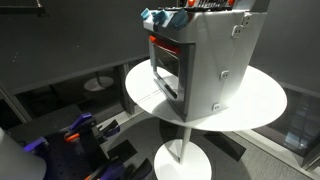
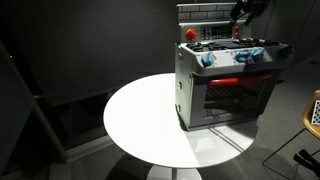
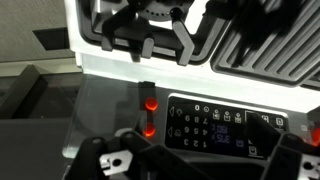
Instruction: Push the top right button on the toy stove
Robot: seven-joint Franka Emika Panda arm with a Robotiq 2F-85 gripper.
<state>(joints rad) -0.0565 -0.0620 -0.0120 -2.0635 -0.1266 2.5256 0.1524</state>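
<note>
Silver-grey toy stove [image 2: 228, 85] stood upright on the round white table [image 2: 135, 120]. Gripper [image 2: 246, 10] hung above the stove's top rear. Wrist view showed its fingers [image 3: 105, 160] spread wide, with two red buttons [image 3: 148, 103] between them.

The toy stove [image 1: 215, 60] has a silver-grey body that looks like smooth plastic with a soft shine. Its door window [image 2: 232, 97] is dark and glossy. It could be glass or clear plastic; I cannot tell which. The red-orange strip [image 2: 225, 82] above it looks bright and shiny. In the wrist view the black panel [image 3: 220, 125] is slick and shiny, and the black grates [image 3: 265, 45] look like dull plastic. The round table [image 2: 135, 125] is white, smooth and shiny.
</note>
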